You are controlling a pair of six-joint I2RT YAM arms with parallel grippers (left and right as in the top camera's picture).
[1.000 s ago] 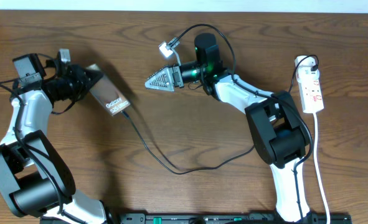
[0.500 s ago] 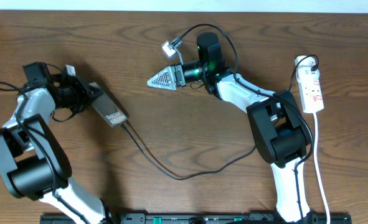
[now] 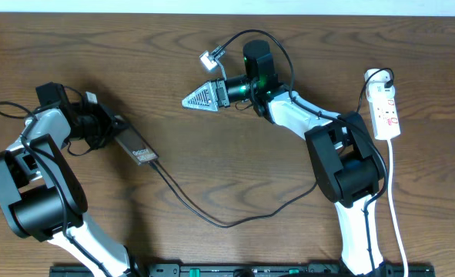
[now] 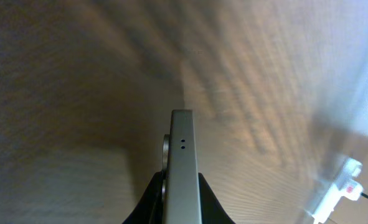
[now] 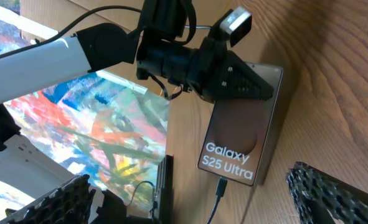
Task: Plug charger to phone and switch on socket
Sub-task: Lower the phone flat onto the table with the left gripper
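The phone (image 3: 138,147) is held tilted on edge at the left of the table, its far end in my shut left gripper (image 3: 113,125). The left wrist view shows its grey edge (image 4: 182,155) pinched between the fingers (image 4: 182,202). The right wrist view shows the phone (image 5: 241,134), its "Galaxy S25 Ultra" lettering, and the charger's plug tip (image 5: 221,186) seated in its near edge. The black charger cable (image 3: 212,218) loops across the table towards my right arm. My right gripper (image 3: 199,98) (image 5: 196,202) is open and empty. The white socket (image 3: 386,111) lies far right.
A small white camera sits on the right gripper at the back. The socket's white cord (image 3: 396,208) runs down the right side. A black rail (image 3: 235,270) lines the front edge. A colourful picture (image 5: 109,124) shows beyond the table edge.
My left gripper has swung the phone down and turned it more on edge, and the cable loop has shifted with it. The right arm has barely moved.
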